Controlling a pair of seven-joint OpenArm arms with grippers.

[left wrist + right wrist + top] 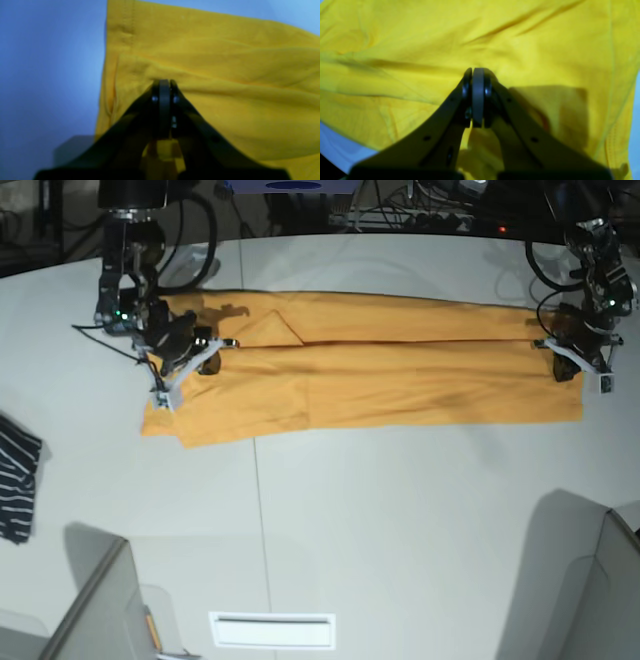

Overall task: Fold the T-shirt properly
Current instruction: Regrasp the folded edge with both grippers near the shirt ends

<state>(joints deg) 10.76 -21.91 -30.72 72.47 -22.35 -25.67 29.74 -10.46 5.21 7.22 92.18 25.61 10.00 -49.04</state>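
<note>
T-shirt [380, 370] lies spread as a long orange-yellow band across the far half of the white surface [400, 520], already folded lengthwise — a fold line runs along its middle.

Far left of the base view, a dark striped garment [17, 476] sits at the surface edge, well apart from the shirt, not part of the job.

Next, at the shirt's left end, the right tool [185, 352] is above the cloth. The right wrist view shows its jaws pressed together with yellow fabric lying below the tips [478, 72], so it looks empty above the T-shirt, near the sleeve and shoulder area.

Middle stretch of shirt lies flat with light wrinkles and nothing on it.

At the right end, the left tool [572, 358] is above the hem edge. The left wrist view shows the jaws together above a ridge of cloth [163, 82] close to the stitched hem — empty too.

Neither end is pinched; the tools are over both ends, likely so the band can be lifted evenly and folded crosswise without skewing. Judged step: tools above the cloth, grasp next. Risk: catching only the top layer.
</note>
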